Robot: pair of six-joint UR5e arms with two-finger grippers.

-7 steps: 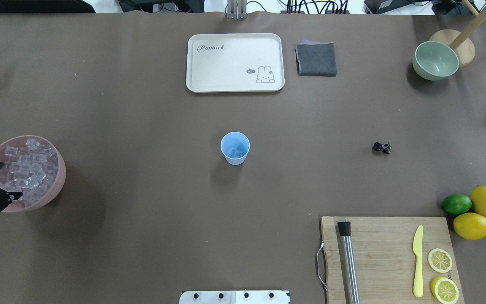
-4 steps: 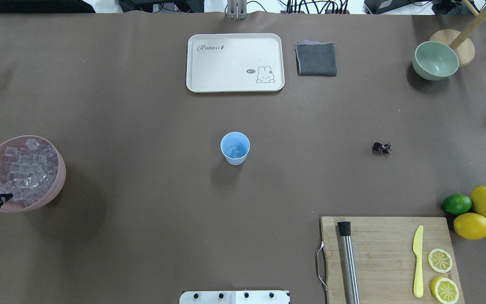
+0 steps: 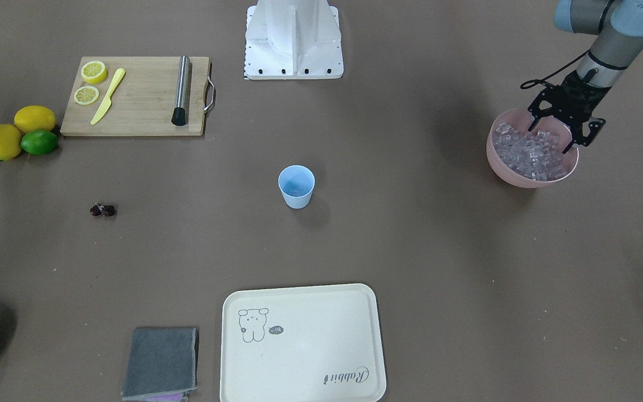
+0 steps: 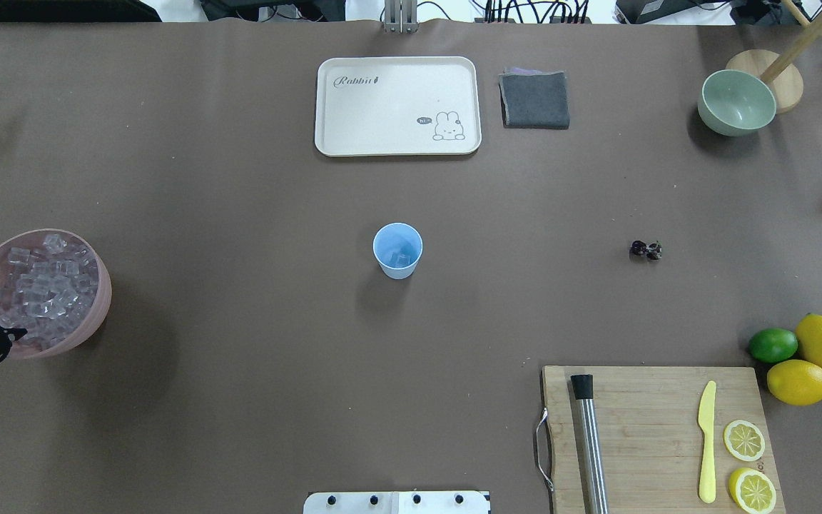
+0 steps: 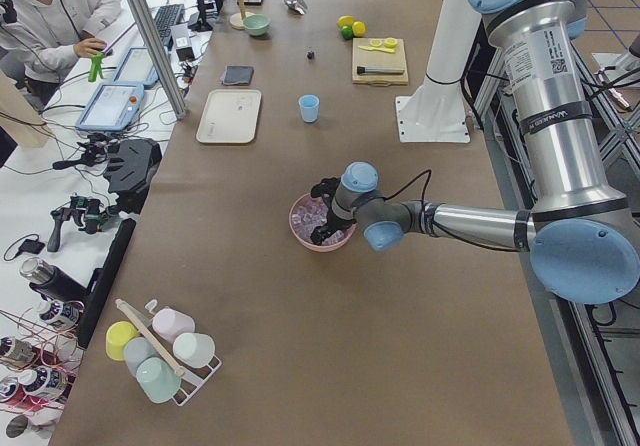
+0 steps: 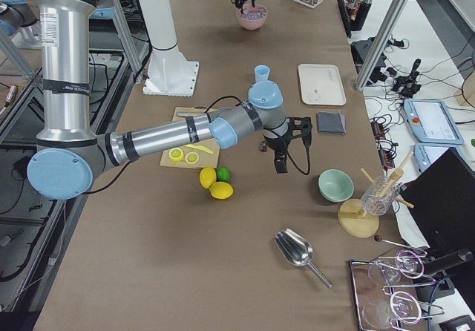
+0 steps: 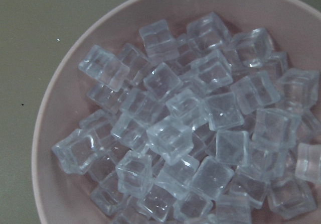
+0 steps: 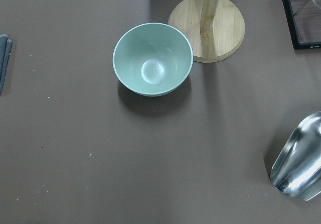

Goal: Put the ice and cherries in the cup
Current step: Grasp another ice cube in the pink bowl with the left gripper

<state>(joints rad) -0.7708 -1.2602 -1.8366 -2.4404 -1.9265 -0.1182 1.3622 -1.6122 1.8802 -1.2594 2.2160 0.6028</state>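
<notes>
The pink bowl [image 3: 499, 165] is sitting at 9 o'clock from the cup [image 4: 397, 250] in the overhead view, putting the ice [image 7: 170, 133] within the left arm's reach. The cherries [image 4: 646, 249] are lying loose at 3 o'clock, on the right arm's side. The left gripper [image 3: 551, 138] is hanging over the cubes with 2 fingers spread wide, pinching nothing. The right gripper [image 6: 286, 149] is wide open too, holding nothing

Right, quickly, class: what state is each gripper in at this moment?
Left gripper: open, jaws spread over the ice, holding nothing.
Right gripper: open, holding nothing.
</notes>
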